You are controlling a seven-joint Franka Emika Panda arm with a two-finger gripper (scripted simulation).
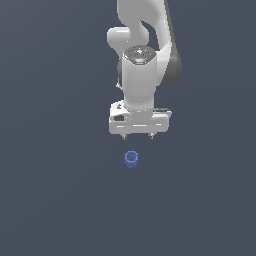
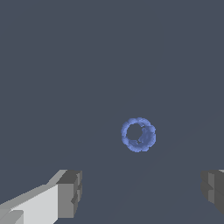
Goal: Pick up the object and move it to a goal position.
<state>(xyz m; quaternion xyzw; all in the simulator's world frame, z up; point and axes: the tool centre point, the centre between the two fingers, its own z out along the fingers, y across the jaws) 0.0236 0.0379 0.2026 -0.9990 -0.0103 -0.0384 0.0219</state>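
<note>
The object is a small blue cup-like cylinder (image 1: 131,159) with a hollow top. It stands upright on the dark grey surface. In the wrist view the object (image 2: 138,134) shows as a blue ring seen from above. My white gripper (image 1: 138,136) hangs above the object, apart from it, a little toward the exterior view's right. Its fingers are spread wide and hold nothing. In the wrist view my gripper (image 2: 142,194) shows as two grey fingertips (image 2: 70,192) at the picture's edges, with the object lying beyond the gap between them.
A flat dark grey surface (image 1: 55,200) fills both views. My white arm (image 1: 145,45) rises behind the gripper at the top of the exterior view. No goal marker shows.
</note>
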